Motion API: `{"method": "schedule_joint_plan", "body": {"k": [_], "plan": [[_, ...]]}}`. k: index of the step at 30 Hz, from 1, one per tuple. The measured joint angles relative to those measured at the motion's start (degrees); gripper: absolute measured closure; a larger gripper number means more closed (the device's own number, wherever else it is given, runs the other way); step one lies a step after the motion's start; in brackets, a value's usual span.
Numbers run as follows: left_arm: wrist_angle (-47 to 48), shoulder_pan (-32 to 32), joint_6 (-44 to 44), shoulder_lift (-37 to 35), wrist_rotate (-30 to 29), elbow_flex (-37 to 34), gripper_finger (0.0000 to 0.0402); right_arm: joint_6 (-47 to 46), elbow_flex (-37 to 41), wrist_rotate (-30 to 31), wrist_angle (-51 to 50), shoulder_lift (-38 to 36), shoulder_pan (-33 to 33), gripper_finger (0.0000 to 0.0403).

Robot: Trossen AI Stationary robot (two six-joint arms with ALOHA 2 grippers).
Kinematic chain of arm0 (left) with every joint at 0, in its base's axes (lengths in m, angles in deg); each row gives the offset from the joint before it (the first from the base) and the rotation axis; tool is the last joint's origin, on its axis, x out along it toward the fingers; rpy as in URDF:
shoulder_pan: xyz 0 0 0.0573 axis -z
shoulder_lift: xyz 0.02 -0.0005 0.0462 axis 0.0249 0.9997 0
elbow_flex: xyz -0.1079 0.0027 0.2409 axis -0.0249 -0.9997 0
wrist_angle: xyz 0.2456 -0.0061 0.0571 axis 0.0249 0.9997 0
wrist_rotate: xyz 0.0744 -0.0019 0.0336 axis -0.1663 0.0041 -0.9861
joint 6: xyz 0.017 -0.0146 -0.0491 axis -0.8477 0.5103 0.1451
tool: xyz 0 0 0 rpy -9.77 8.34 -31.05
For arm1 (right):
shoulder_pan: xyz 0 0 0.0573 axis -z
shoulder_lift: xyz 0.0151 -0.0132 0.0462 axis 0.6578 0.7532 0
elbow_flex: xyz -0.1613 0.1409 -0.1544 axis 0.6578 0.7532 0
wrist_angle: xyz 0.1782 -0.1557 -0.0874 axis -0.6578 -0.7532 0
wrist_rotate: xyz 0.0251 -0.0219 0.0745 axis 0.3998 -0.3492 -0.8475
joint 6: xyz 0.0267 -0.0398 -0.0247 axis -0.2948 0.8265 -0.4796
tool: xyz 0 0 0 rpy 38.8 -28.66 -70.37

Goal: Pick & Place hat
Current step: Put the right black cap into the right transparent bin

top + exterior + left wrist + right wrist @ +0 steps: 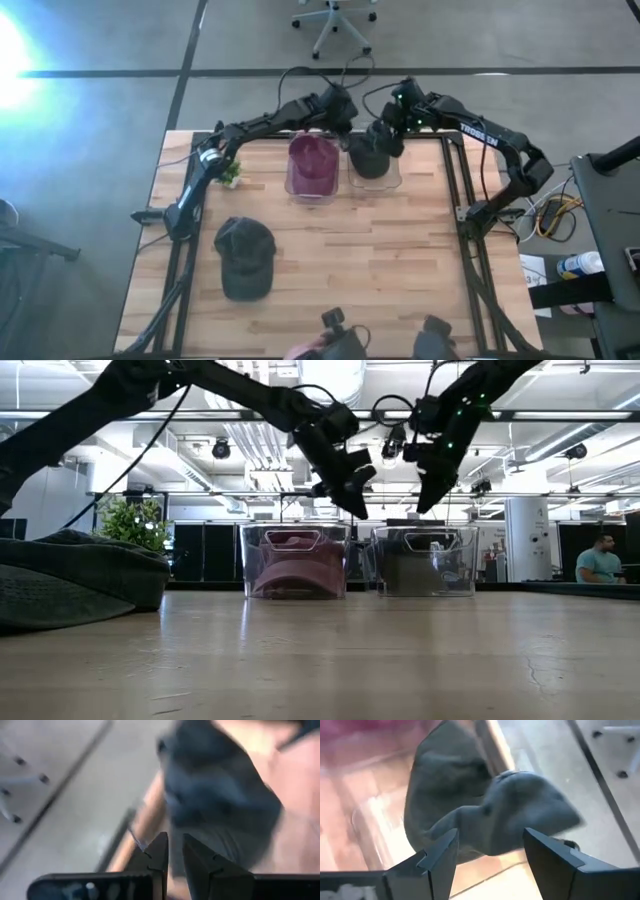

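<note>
The wooden tabletop [330, 270] carries two clear bins side by side at its far edge. The left bin [312, 185] holds a maroon hat [312, 158]. The right bin [376, 178] holds a dark grey hat [371, 155], part of it draped over the rim.

A black cap [245, 258] lies flat on the tabletop, well apart from the bins, nearer the left front corner. A small green plant [231, 173] stands just left of the left bin.

The left end effector [345, 125] hangs above the gap between the two bins, its fingers [159, 855] nearly pressed together with only a thin slit between them, pinching an edge of the grey hat.

The right end effector [388, 132] hovers over the right bin, above the grey hat, its fingers [440, 857] about half open and empty.

An office chair [335, 20] stands on the floor beyond the bins.
</note>
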Motion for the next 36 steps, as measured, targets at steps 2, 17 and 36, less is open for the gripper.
{"method": "schedule_joint_plan", "body": {"k": [2, 17, 36], "plan": [[3.9, 0.2, 0.0, -0.1, 0.8, 0.0, 0.0353, 2.8, 0.0, 0.0, -0.4, 1.3, -0.4, 0.0184], [-4.9, 0.3, -1.2, 0.4, 6.2, -9.7, 0.0353, 16.0, 0.0, -5.2, 0.1, 4.4, -6.1, 0.0184], [-17.5, 0.0, -3.1, 0.4, 6.4, -13.1, 0.0353, 18.2, 1.1, 1.1, -1.4, 8.8, -8.5, 0.0184]]}}
